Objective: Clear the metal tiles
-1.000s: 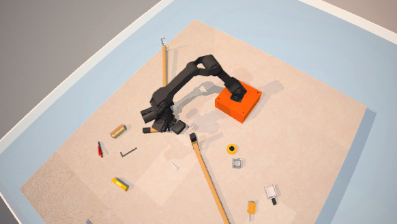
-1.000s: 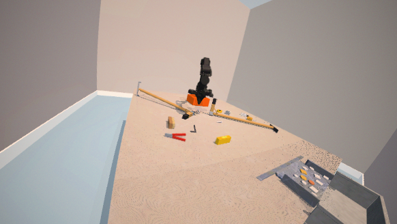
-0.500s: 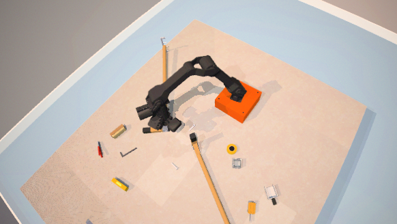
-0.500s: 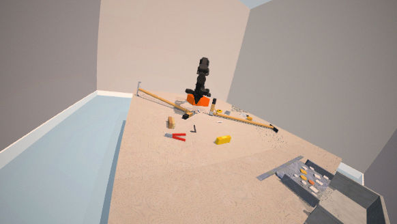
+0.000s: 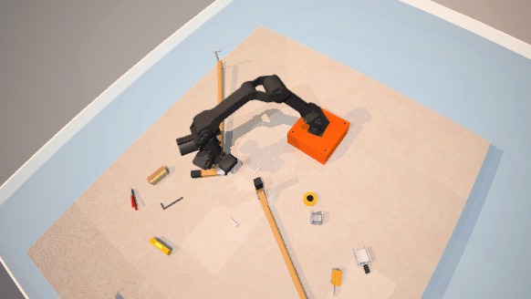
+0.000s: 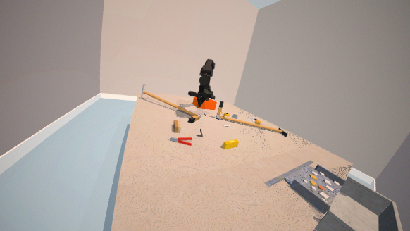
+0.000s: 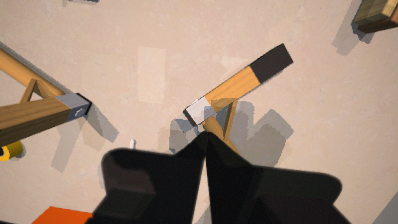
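My gripper (image 5: 228,162) (image 7: 206,136) is shut and empty, above the grip of a long wooden-handled tool. That grip (image 6: 193,118) (image 7: 232,82) has a black end; its shaft (image 5: 220,84) (image 6: 165,103) runs to an upright metal head (image 6: 143,91). A second long tool (image 5: 280,242) (image 6: 246,122) (image 7: 15,65) has an upright grip (image 5: 258,183) (image 6: 220,107) and a dark far end (image 6: 282,132). I cannot tell for certain which is the scraper. Several white and orange tiles (image 6: 327,182) (image 6: 321,188) lie on the walled grey bench plate (image 6: 312,203). The catch box (image 6: 370,196) adjoins its far end.
The orange base (image 5: 326,137) (image 6: 210,104) carries the arm. A wooden block (image 5: 158,175) (image 6: 177,126), red pliers (image 5: 133,201) (image 6: 183,142), a hex key (image 5: 172,203), a yellow block (image 5: 161,246) (image 6: 230,144) and a tape roll (image 5: 310,199) lie about. A grey strip (image 6: 289,173) lies beside the plate.
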Motion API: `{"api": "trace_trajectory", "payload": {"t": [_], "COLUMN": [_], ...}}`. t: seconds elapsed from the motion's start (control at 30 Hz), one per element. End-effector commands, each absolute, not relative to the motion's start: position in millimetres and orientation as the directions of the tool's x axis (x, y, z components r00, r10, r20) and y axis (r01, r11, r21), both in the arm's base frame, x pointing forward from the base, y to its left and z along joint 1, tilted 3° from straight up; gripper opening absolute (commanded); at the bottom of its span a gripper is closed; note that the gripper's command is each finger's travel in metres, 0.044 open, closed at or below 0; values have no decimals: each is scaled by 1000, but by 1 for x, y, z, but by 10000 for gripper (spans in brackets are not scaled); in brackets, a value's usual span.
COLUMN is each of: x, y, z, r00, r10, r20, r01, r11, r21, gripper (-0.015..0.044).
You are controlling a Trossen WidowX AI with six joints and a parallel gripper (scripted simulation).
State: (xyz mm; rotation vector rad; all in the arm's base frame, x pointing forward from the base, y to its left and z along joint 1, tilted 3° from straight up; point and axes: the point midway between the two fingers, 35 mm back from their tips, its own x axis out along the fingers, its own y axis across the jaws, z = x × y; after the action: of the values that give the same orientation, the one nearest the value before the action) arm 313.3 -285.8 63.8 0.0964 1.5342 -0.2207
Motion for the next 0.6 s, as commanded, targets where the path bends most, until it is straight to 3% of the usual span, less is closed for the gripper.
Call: {"api": "trace_trajectory", "payload": {"t": [0.0,0.57], "x": [311,304], "y": [-292,-318], "z": [58,60], "r00": [10,9], "r10": [-71,-73], "r20": [-997,-997], "r01": [199,199], "r11": [978,977], "r21": [-67,-69], "gripper": [0,0]}}
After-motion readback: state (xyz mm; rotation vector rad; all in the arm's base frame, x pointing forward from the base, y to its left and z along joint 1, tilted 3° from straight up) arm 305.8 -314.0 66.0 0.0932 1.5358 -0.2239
